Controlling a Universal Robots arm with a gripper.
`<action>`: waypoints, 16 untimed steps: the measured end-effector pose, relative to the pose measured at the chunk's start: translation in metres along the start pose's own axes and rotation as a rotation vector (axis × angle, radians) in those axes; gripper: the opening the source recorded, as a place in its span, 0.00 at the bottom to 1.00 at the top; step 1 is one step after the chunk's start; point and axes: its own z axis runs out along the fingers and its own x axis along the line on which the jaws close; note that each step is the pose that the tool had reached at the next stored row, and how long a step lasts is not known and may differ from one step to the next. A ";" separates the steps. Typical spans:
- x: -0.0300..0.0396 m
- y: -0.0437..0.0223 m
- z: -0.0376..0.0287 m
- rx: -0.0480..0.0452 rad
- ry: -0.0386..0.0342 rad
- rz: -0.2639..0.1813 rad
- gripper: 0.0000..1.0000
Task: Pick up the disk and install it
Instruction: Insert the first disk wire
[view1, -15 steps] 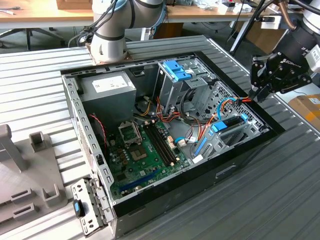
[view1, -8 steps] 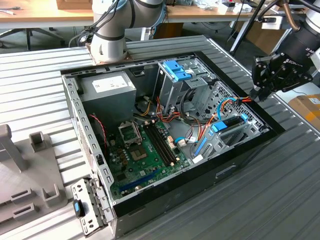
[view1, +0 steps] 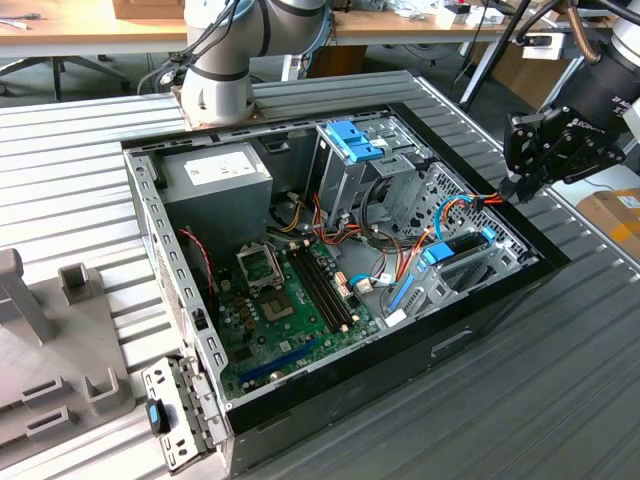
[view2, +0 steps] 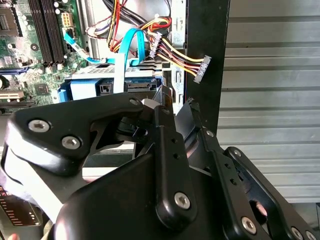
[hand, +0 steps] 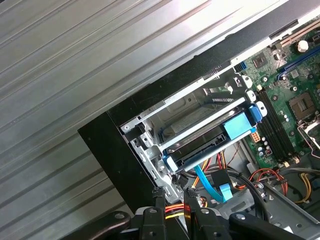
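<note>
The disk (view1: 458, 249) stands on its edge in the metal drive bay at the corner of the open computer case (view1: 480, 310), on the exterior view's right; its blue carrier tabs show. Both wrist views look down on the disk (view2: 107, 86) (hand: 207, 140) seated between the bay's rails, with a light-blue cable leading to it. My gripper (view1: 512, 186) hovers just outside the case's black wall, beside that bay. Its fingers (view2: 165, 102) stand a small gap apart with nothing between them, so the gripper (view2: 178, 101) (hand: 174, 193) is open and apart from the disk.
A loose power connector (view2: 202, 69) on red and yellow wires hangs over the case wall near my fingertips. Inside the case sit a tall grey cage with a blue latch (view1: 352, 140), a power supply (view1: 215, 175) and the motherboard (view1: 290, 290). A grey fixture (view1: 50, 340) stands at the left.
</note>
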 end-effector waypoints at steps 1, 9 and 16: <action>0.0000 0.0000 0.0000 0.0000 0.0000 0.000 0.29; 0.0013 -0.0010 0.0004 -0.0003 -0.0005 -0.006 0.29; 0.0025 -0.0022 0.0008 -0.0007 -0.0020 -0.021 0.29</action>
